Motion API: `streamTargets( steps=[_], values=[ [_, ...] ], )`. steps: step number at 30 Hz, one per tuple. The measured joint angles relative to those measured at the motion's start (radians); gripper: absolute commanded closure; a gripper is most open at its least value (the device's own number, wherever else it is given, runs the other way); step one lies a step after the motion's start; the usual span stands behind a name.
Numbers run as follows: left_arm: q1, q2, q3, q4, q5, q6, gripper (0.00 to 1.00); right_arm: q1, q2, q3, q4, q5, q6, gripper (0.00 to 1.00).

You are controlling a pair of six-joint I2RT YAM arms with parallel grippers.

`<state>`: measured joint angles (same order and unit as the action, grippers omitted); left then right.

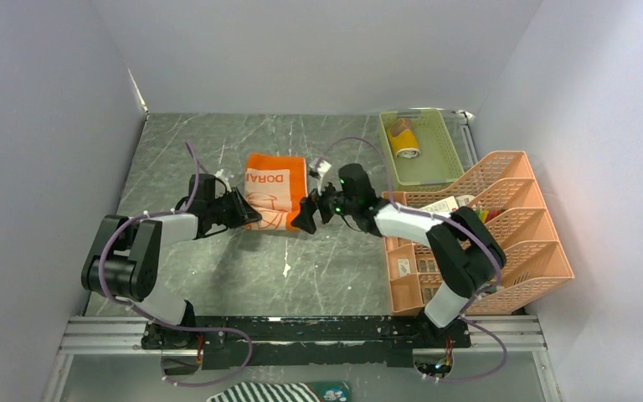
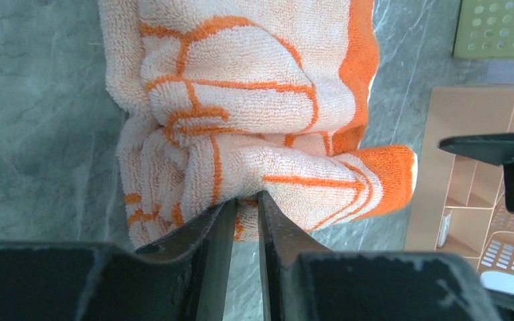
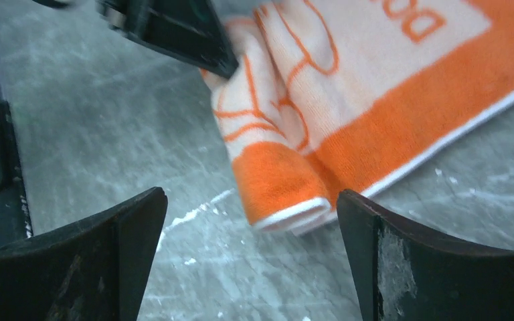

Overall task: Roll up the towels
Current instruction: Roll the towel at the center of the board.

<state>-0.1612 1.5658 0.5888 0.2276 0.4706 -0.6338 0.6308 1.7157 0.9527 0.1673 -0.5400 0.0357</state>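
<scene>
Here's the big orange terry towel with its cream border and orange lettering (image 1: pixel 275 191) (image 2: pixel 254 114) (image 3: pixel 375 93), lying mid-worktop, a little nearer the far edge than the near one. Its near end is bunched into a loose roll; the far part lies flat, lettering up.

The left gripper (image 1: pixel 239 209) (image 2: pixel 244 200) is in at the roll's left end, its two black fingers squeezed almost together with a fold of the cloth pinched between the tips. The right gripper (image 1: pixel 308 213) (image 3: pixel 251 195) hovers at the roll's right end with jaws spread wide and nothing between them; the orange rolled end lies just ahead of its fingertips.

Over in the far right corner of the grey marbled worktop (image 1: pixel 184 159), a pale green perforated plastic basket (image 1: pixel 435 159) holds a small mustard-yellow towel (image 1: pixel 404 141), rolled up. Along the right edge stands a peach plastic file rack (image 1: pixel 511 226). A black-and-white striped cloth (image 1: pixel 276 392) lies beyond the near edge, below the arms' mounting rail.
</scene>
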Motion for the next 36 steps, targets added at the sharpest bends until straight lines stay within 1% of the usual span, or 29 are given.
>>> streamTargets(
  steps=[2, 3, 5, 7, 8, 10, 12, 14, 16, 19, 23, 28, 34, 36],
  values=[
    [0.000, 0.004, 0.003, 0.000, -0.002, 0.002, 0.69, -0.004, -0.054, -0.131, 0.241, -0.011, 0.061, 0.00],
    [0.000, 0.006, 0.005, 0.000, -0.002, 0.002, 0.69, -0.008, -0.049, -0.176, 0.361, -0.040, 0.094, 0.00],
    [0.000, 0.009, 0.007, -0.001, -0.002, 0.003, 0.68, -0.005, -0.020, -0.234, 0.529, -0.073, 0.131, 0.00],
    [0.000, 0.010, 0.007, -0.001, -0.002, 0.005, 0.68, 0.026, -0.031, -0.305, 0.631, -0.017, 0.079, 0.00],
    [0.000, 0.010, 0.007, -0.001, -0.002, 0.006, 0.68, 0.050, -0.055, -0.344, 0.653, 0.061, -0.005, 0.00],
    [0.000, 0.009, 0.007, -0.002, -0.002, 0.008, 0.68, 0.222, -0.086, -0.354, 0.650, 0.179, -0.176, 0.00],
    [0.000, 0.009, 0.007, -0.003, -0.002, 0.009, 0.69, 0.329, -0.085, -0.320, 0.650, 0.252, -0.311, 0.00],
    [0.000, 0.009, 0.007, -0.003, -0.001, 0.009, 0.68, 0.376, -0.079, -0.299, 0.659, 0.312, -0.441, 0.01],
    [0.000, 0.010, 0.007, -0.003, -0.001, 0.009, 0.68, 0.381, -0.053, -0.285, 0.653, 0.361, -0.551, 0.02],
    [0.000, 0.013, 0.007, -0.003, 0.003, 0.010, 0.69, 0.387, 0.009, -0.265, 0.630, 0.426, -0.674, 0.03],
    [0.000, 0.026, 0.013, -0.001, 0.012, 0.010, 0.68, 0.418, 0.109, -0.245, 0.606, 0.499, -0.817, 0.09],
    [0.000, 0.045, 0.030, -0.007, 0.031, 0.015, 0.69, 0.434, 0.168, -0.190, 0.560, 0.528, -0.911, 0.21],
    [0.000, 0.060, 0.042, -0.009, 0.045, 0.017, 0.69, 0.433, 0.214, -0.101, 0.491, 0.562, -0.952, 0.33],
    [0.000, 0.061, 0.043, -0.009, 0.046, 0.017, 0.69, 0.433, 0.242, -0.072, 0.461, 0.578, -0.957, 0.41]
  ],
)
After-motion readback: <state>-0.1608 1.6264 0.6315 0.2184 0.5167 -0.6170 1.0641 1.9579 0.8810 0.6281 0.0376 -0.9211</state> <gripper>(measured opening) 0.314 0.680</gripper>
